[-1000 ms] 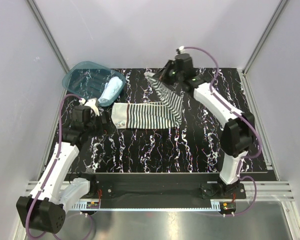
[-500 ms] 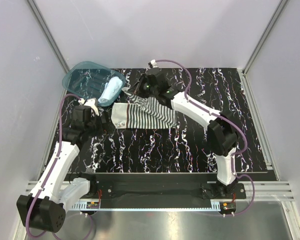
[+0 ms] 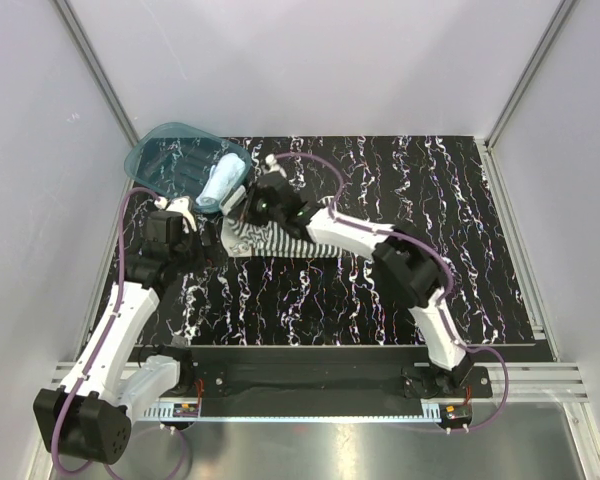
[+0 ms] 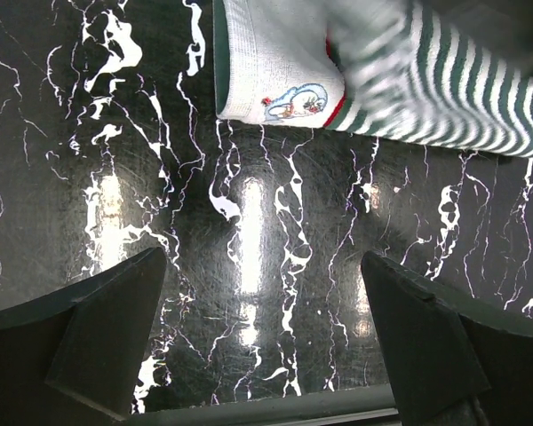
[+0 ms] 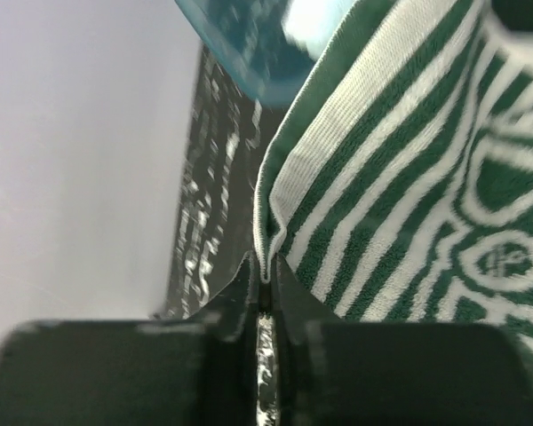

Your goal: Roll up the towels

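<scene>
The green-and-white striped towel (image 3: 290, 238) lies across the black marbled table, folded over on itself. My right gripper (image 3: 252, 206) is shut on its edge (image 5: 275, 232) and holds that end above the towel's left end. The towel's white end with a small cartoon patch (image 4: 289, 99) shows at the top of the left wrist view. My left gripper (image 3: 180, 212) is open and empty, hovering over bare table (image 4: 249, 266) just left of the towel. The pale blue towel (image 3: 221, 181) lies in the teal bin.
A translucent teal plastic bin (image 3: 170, 160) stands at the table's back left corner, close to both grippers. White walls enclose the table on three sides. The right arm stretches across the table's middle.
My right gripper has carried the towel's right end leftward over the rest of the towel, from the back middle to near the bin. The left arm has not moved.
</scene>
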You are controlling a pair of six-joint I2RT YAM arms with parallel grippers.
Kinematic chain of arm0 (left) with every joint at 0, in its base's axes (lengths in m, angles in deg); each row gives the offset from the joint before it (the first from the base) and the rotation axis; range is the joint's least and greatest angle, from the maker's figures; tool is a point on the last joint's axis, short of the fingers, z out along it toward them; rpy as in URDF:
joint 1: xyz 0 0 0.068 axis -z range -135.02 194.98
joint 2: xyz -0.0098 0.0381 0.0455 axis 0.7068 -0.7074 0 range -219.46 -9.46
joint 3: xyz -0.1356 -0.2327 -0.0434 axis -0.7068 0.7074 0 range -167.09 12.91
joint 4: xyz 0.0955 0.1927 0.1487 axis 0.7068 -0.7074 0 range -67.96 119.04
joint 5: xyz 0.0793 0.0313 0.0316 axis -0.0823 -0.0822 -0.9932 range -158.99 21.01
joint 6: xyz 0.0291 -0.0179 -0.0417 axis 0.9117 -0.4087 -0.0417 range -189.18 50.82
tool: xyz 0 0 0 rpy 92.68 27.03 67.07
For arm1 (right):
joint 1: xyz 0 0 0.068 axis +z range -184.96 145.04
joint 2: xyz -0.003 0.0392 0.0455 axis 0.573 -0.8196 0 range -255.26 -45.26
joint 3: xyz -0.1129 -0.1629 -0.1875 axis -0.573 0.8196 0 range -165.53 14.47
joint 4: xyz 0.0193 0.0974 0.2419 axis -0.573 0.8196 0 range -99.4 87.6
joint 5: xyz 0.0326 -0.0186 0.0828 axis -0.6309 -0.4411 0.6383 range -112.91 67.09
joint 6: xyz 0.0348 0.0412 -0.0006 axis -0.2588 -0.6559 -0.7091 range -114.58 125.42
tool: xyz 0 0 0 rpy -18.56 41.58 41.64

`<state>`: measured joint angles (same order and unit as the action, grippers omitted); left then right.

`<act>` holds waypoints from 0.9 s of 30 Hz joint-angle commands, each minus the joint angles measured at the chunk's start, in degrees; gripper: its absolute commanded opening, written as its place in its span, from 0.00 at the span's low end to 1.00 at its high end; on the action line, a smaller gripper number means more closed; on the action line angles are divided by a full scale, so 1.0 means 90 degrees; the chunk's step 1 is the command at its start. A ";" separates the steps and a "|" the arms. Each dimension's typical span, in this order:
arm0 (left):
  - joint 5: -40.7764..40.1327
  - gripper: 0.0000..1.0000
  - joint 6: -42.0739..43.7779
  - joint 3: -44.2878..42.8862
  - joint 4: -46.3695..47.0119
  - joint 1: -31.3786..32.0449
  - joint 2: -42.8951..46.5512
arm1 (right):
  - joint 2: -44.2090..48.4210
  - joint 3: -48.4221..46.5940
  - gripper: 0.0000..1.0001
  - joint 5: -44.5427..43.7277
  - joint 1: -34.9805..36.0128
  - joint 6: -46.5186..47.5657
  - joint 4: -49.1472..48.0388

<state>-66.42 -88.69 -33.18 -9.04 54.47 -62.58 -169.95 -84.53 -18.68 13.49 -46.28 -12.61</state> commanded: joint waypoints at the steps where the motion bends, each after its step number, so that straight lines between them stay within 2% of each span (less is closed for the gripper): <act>1: -0.0236 0.99 -0.0040 -0.0055 0.0013 0.0029 0.0073 | -0.0519 0.0053 0.16 0.0310 0.0339 -0.0202 -0.0649; 4: -0.0266 0.99 -0.0040 -0.0075 -0.0006 0.0029 0.0092 | -0.0832 -0.0199 0.38 0.0477 0.0428 -0.0203 -0.0631; 5: -0.0266 0.99 -0.0040 -0.0065 -0.0007 0.0029 0.0082 | -0.0873 -0.0259 0.52 0.0506 0.0437 -0.0193 -0.0582; 9: -0.0480 0.99 -0.0030 -0.0104 -0.0055 0.0029 0.0102 | -0.0805 -0.0523 0.65 0.0487 0.0408 0.0099 -0.0154; 13: -0.0627 0.99 -0.0030 -0.0133 -0.0055 0.0019 0.0218 | -0.0143 -0.0417 0.75 0.0331 0.0194 0.0509 0.0092; 17: -0.0579 0.99 -0.0020 -0.0123 -0.0007 0.0009 0.0180 | 0.0551 -0.0065 0.80 0.0487 -0.0187 0.0598 0.0326; 20: -0.0325 0.99 0.0000 -0.0192 0.0013 0.0009 -0.0151 | 0.1264 0.0354 0.80 0.0341 -0.0441 0.0871 0.0735; 23: -0.0061 0.99 -0.0117 -0.0250 0.0091 0.0019 -0.0590 | 0.2026 0.1232 0.79 0.0243 -0.0878 0.0911 0.0718; 24: 0.0084 0.99 -0.0234 -0.0250 0.0226 0.0019 -0.0679 | 0.2298 0.1786 0.76 0.0446 -0.1045 0.0814 0.0659; 27: 0.0300 0.99 -0.0381 -0.0280 0.0578 0.0077 -0.1079 | 0.2564 0.2882 0.61 0.0953 -0.1739 0.0569 0.0414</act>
<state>-67.34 -90.18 -33.37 -9.37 54.58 -70.47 -148.13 -66.76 -13.67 2.62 -40.41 -9.46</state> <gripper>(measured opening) 0.984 0.650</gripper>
